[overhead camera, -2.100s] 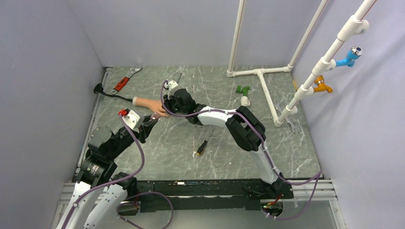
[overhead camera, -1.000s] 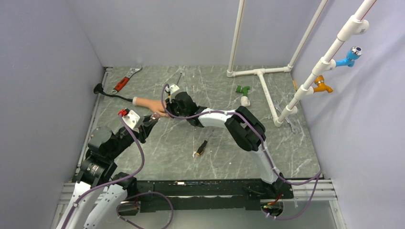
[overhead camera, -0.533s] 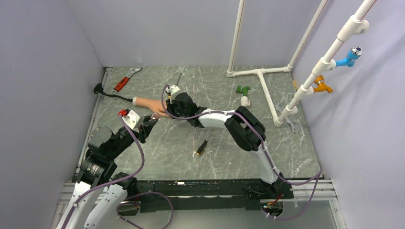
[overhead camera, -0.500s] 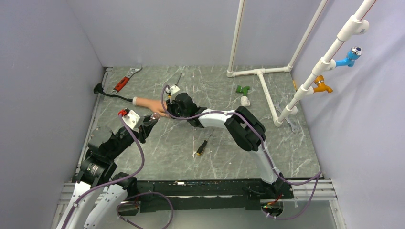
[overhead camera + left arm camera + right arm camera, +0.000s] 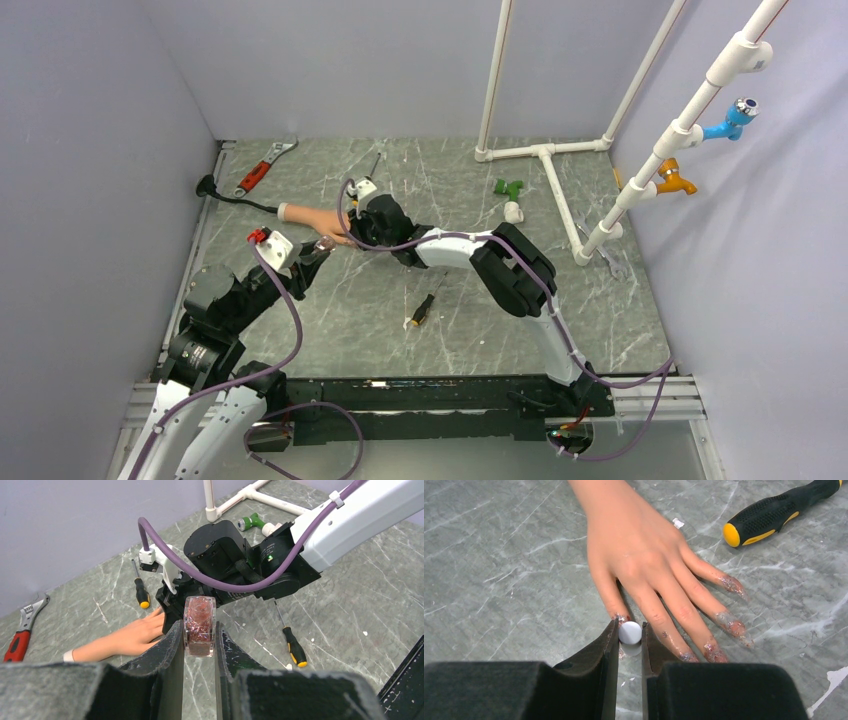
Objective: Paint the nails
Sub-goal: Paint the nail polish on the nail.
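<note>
The flesh-coloured mannequin hand (image 5: pixel 644 555) lies flat on the table, fingers toward my right wrist camera. Its nails (image 5: pixel 735 627) carry glittery reddish polish. My right gripper (image 5: pixel 629 631) is shut on a small white round brush cap (image 5: pixel 630 632), right at the tip of the leftmost finger (image 5: pixel 620 617); the brush below is hidden. My left gripper (image 5: pixel 199 632) is shut on a clear bottle of reddish glitter polish (image 5: pixel 199 625), held upright just near of the hand (image 5: pixel 127 639). In the top view the hand (image 5: pixel 308 216) lies left of the right wrist (image 5: pixel 380 215).
A black-and-yellow screwdriver (image 5: pixel 774 510) lies beside the fingers, another (image 5: pixel 420 310) at mid-table. A red-handled wrench (image 5: pixel 262 168) and a black cable (image 5: pixel 235 198) lie at the back left. White pipes (image 5: pixel 545 165) and a green fitting (image 5: pixel 508 187) stand at the back right.
My right wrist has shifted slightly nearer over the hand's fingers. The left arm and the bottle have stayed still.
</note>
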